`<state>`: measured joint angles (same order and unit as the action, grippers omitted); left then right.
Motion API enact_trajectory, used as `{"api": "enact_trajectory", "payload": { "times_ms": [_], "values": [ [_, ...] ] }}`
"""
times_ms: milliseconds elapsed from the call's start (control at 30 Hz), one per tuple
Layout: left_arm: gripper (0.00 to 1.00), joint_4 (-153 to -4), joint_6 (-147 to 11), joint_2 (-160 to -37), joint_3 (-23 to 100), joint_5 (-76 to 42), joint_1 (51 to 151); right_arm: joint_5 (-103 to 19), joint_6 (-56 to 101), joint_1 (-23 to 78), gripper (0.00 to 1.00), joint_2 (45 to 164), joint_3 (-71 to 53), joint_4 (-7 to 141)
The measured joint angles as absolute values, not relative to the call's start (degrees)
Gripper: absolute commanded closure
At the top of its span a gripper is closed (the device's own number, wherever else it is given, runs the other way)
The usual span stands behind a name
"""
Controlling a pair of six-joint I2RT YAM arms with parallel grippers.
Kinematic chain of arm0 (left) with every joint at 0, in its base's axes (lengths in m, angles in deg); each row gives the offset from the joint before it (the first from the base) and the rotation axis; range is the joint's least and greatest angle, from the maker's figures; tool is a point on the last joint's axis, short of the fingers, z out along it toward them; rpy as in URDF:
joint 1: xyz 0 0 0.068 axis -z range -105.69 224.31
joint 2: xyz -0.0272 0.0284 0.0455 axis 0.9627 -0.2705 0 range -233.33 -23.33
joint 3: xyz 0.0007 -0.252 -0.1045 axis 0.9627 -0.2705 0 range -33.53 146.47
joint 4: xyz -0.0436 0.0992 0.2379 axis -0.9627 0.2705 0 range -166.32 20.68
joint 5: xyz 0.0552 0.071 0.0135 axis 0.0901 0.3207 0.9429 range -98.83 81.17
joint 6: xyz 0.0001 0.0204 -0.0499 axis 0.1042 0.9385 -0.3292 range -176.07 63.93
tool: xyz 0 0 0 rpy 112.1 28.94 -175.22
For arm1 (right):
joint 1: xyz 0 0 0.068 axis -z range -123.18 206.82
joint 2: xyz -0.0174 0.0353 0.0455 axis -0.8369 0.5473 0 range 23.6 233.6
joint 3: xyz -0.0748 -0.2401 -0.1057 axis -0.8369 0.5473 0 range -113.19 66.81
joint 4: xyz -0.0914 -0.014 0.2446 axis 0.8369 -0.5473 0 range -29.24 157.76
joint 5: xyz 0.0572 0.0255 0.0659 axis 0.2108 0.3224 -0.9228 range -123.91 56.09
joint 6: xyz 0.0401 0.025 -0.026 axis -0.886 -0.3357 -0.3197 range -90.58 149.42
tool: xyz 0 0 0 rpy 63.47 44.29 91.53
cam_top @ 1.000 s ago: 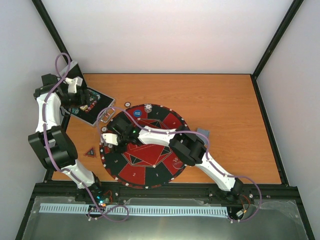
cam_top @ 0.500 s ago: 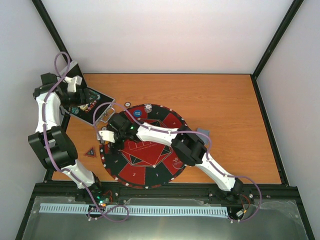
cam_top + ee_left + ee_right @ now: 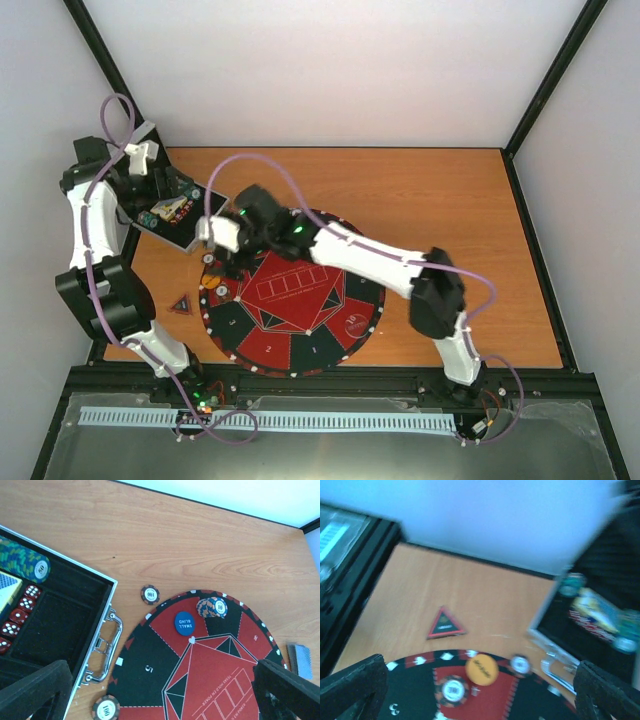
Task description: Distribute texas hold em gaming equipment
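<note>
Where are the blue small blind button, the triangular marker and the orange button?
blue small blind button (image 3: 184, 623): left wrist view, middle of its face.
triangular marker (image 3: 445, 623): right wrist view, its dark centre.
orange button (image 3: 481, 669): right wrist view, middle of its face.

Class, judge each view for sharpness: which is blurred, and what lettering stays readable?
Right wrist view: motion-blurred throughout, lettering on the orange button and triangular marker unreadable. Left wrist view: sharp, "SMALL BLIND" legible on the blue button. Top external view: in focus, evenly lit, print too small to read.
</note>
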<state>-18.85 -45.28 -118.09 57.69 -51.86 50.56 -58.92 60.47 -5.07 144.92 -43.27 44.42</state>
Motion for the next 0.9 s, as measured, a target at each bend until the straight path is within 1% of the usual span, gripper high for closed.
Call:
{"api": "enact_trajectory", "payload": {
  "times_ms": [100,267,333,400,600,767,900],
  "values": [
    [0.0,-19.68,-45.35,-117.72,58.35,-51.84,50.56,-52.32,54.39,-1.88,0.0,135.72,-38.7,46.96],
    [0.0,-21.71,-46.09,-117.54,60.16,-51.92,50.58,-32.63,44.53,8.61,0.0,120.59,-25.83,51.79],
    [0.0,-22.21,-46.46,-117.54,60.71,-51.99,50.73,-25.11,40.55,12.98,0.0,116.09,-20.15,51.18],
    [0.0,-22.69,-46.66,-117.56,61.12,-52.12,51.21,-20.41,36.01,17.01,0.0,113.47,-15.93,48.23],
    [0.0,-23.33,-46.79,-117.56,61.23,-50.94,52.9,-13.83,22.13,26.73,0.0,112.09,-5.96,34.74],
    [0.0,-23.83,-46.75,-117.56,61.01,-50.07,54.78,-12.82,13.32,28.48,0.0,113.73,0.11,25.08],
    [0.0,-23.87,-46.73,-117.65,60.84,-49.87,55.32,-14.84,9.61,28.92,0.0,116.0,1.43,22.85]
  ]
}}
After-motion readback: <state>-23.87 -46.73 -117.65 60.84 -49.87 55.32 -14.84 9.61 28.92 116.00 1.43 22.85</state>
